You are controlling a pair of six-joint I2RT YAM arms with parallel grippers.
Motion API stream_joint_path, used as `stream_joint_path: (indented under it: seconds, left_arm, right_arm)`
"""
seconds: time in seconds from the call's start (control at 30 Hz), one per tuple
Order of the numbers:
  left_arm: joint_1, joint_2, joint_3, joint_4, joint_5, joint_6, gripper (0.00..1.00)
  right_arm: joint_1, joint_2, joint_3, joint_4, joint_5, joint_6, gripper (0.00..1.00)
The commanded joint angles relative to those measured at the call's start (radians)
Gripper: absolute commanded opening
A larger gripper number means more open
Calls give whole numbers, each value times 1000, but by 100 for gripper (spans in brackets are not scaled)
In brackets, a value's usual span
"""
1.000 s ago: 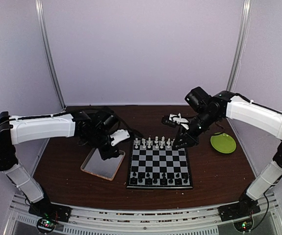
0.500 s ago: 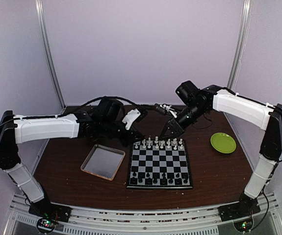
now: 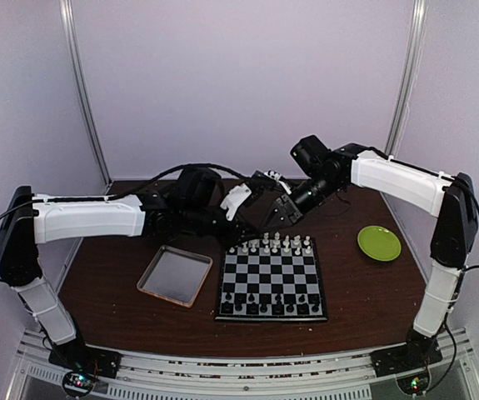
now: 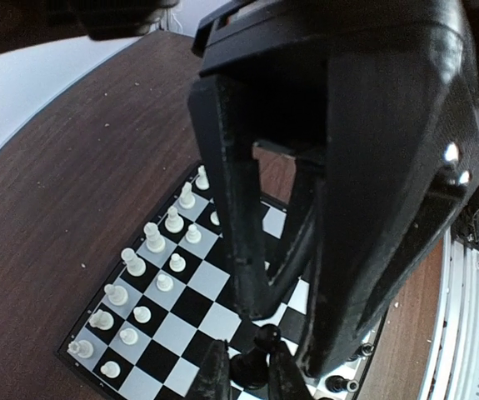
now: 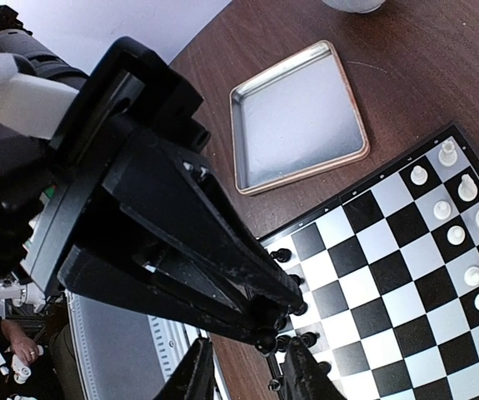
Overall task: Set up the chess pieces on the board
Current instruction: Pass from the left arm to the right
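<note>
The board [image 3: 272,279] lies at the table's middle. White chess pieces [image 3: 268,244] fill its two far rows and black ones [image 3: 272,302] stand along its near rows. My two grippers meet nose to nose in the air above the board's far edge. My left gripper [image 4: 246,377] is shut on a black pawn [image 4: 257,360], also seen in the right wrist view [image 5: 264,339]. My right gripper [image 5: 247,377] is open, its fingertips [image 5: 301,375] apart on either side just short of the pawn. In the top view the left gripper [image 3: 260,210] and right gripper [image 3: 279,204] overlap.
A silver tray [image 3: 175,275] lies left of the board, seen also in the right wrist view [image 5: 297,117]. A green plate [image 3: 379,242] sits at the right. The cell walls stand close behind both arms.
My left gripper rose from over the tray and swung right. My right gripper lifted from the board's far right corner and swung left. The two now meet above the board's far edge.
</note>
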Motion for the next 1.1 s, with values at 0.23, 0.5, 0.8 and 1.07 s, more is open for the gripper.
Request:
stream_joint_path:
  seconds: [0.23,0.5,0.8,1.07]
  left_arm:
    - [-9,9,43,33,11,3,7]
    - [-16,-7,26,55,23,36,7]
    - [-16,-5,24,70,30,44,7]
    - [-16,1,28,88,30,44,7]
  right_arm:
    - [6,25,8,53,-72,49,22]
    - [5,38,6,74,-100,74,19]
    - [7,35,-22,101,-106,91,14]
    - [13,41,-34,108,-112,94,13]
